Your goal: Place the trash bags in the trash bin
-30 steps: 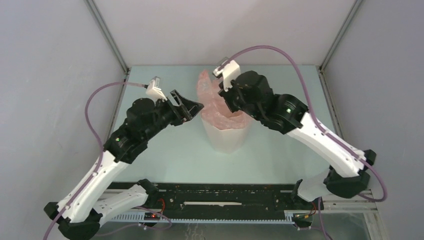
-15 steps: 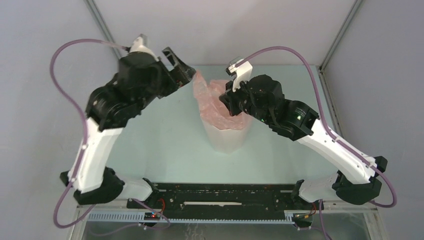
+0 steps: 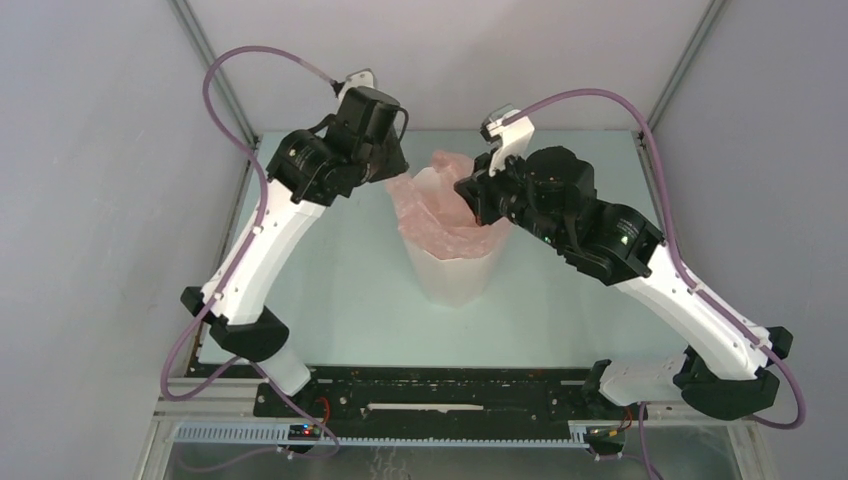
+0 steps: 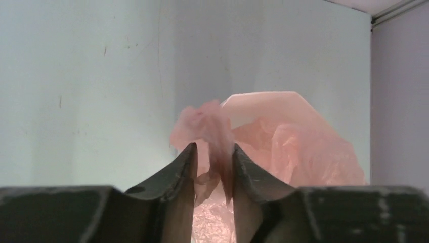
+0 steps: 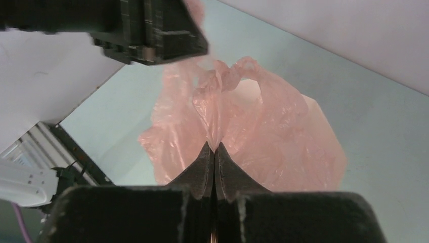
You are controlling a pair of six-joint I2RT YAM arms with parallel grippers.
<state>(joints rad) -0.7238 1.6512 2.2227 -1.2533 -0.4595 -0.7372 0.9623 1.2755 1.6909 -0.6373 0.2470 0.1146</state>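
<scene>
Left hand (image 4: 212,152) nearly closed, slim gap between jaws; right hand (image 5: 213,148) pinched fully tight.

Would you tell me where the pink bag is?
Top view: pink bag mid-table in the mouth of the white bin; right gripper pinches it, left gripper straddles a fold.

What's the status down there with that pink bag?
Left pincer pinching pink bag, right pincer shut on a fold. Bag partly in white bin, top bunched above rim. Nothing in the way.

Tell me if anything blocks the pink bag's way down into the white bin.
Nothing visible does. The pink trash bag sits partly in the open white bin; left tool and right tool pinch its top.
</scene>
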